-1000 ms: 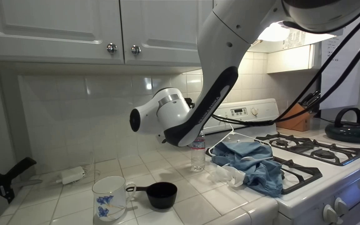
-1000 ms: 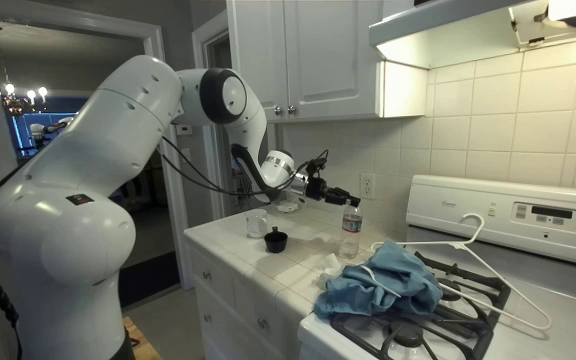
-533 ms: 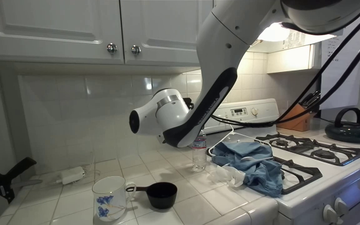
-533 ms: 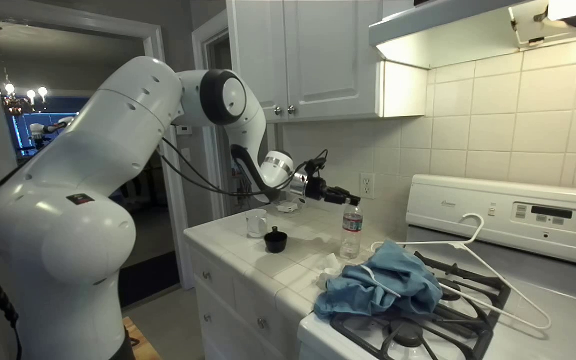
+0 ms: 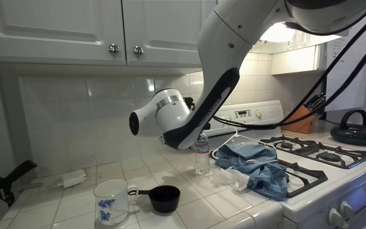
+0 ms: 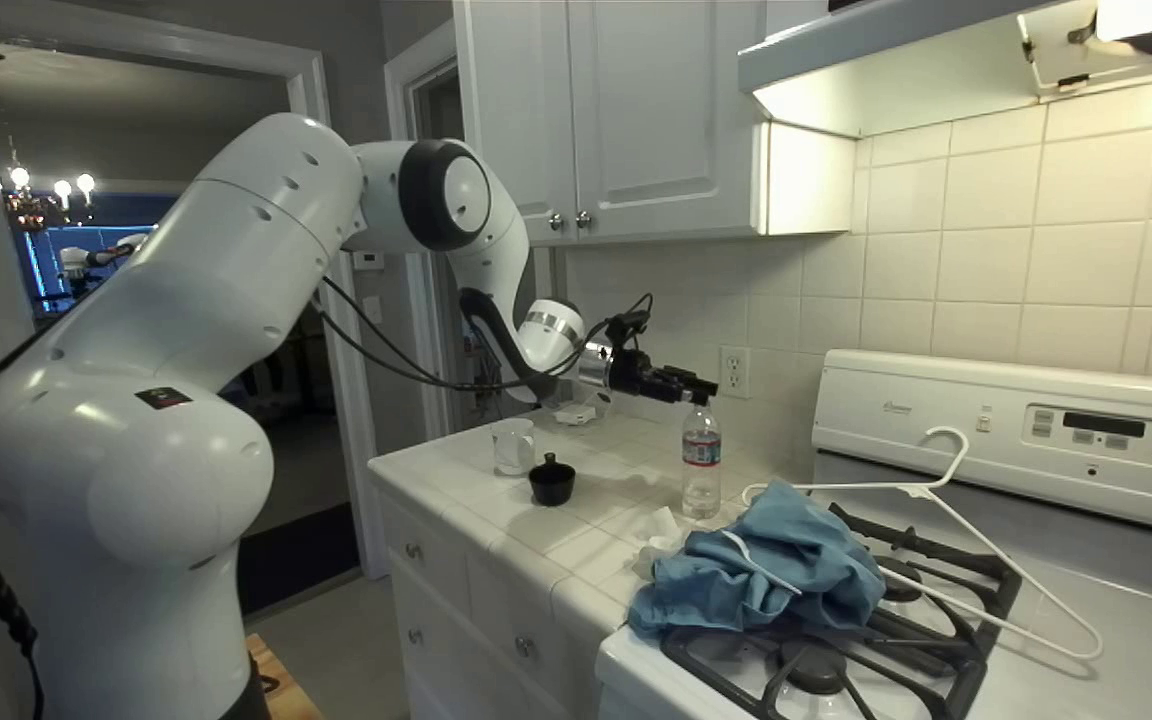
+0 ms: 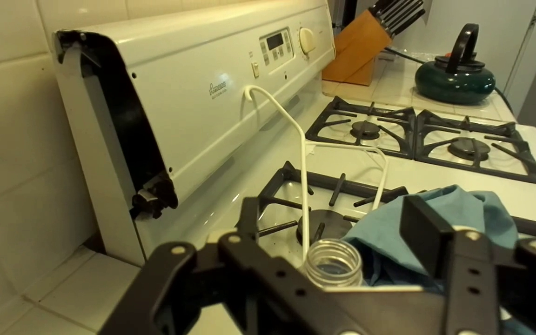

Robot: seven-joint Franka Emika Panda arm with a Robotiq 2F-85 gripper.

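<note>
gripper (image 7: 337,225) spread apart at top of bottle (image 6: 702,475), touch unclear | bottle upright on tiled counter (image 6: 616,472) | blue cloth (image 6: 776,555) and white hanger (image 7: 304,186) beside it on stove (image 6: 1126,585) | arm (image 5: 214,105) reads "franka emika"; label (image 6: 702,448) illegible

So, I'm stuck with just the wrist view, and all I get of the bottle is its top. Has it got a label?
Observer: Yes, both exterior views show the bottle with a label that has red on it.
Operator: Cool! What's its bottom on?
Observer: It stands upright on the tiled counter.
Operator: Any cups there?
Observer: In an exterior view, there's a flowered mug on that counter.
</note>
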